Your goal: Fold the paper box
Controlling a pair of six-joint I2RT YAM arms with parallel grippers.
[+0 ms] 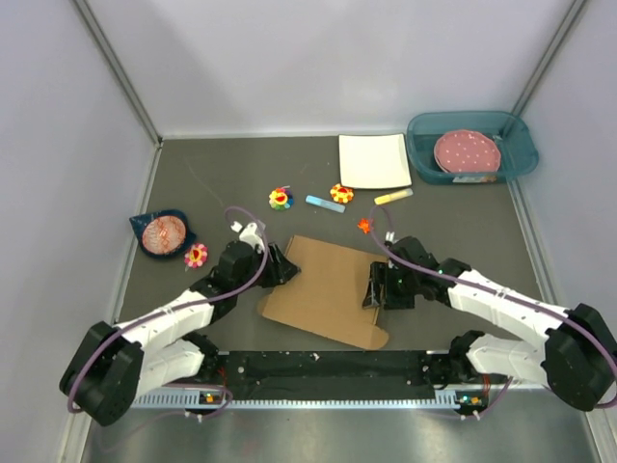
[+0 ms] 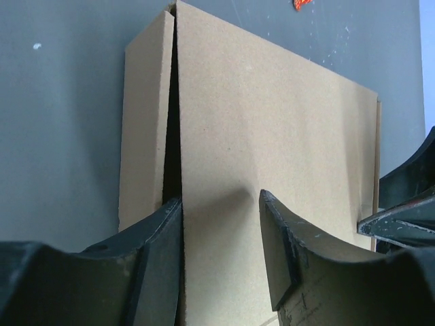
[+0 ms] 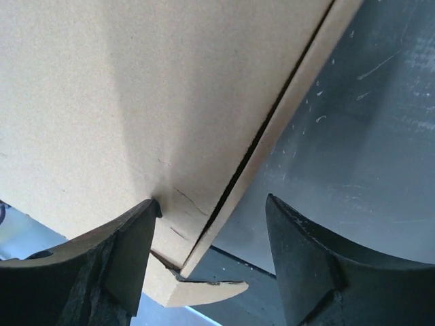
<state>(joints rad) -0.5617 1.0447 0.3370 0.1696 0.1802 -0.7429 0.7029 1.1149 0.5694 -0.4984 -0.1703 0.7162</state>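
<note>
The paper box (image 1: 326, 289) is plain brown cardboard, standing raised with its lid down and slightly skewed mid-table. My left gripper (image 1: 281, 265) is at its left edge and my right gripper (image 1: 375, 287) at its right edge. In the left wrist view the left gripper (image 2: 221, 197) is open over the box's top panel (image 2: 272, 136). Its left finger (image 2: 160, 251) sits by the dark slit beside a side flap (image 2: 143, 129). In the right wrist view the right gripper (image 3: 213, 202) is open around the box's corner edge (image 3: 224, 210). Its left finger (image 3: 129, 251) touches the panel, and a tab (image 3: 197, 292) pokes out below.
A white square plate (image 1: 374, 160) and a teal bin (image 1: 516, 145) holding a pink plate stand at the back right. Flower toys (image 1: 281, 199), a blue stick (image 1: 325, 204) and a yellow stick (image 1: 392, 197) lie behind the box. A dark blue bowl (image 1: 162, 233) is at the left.
</note>
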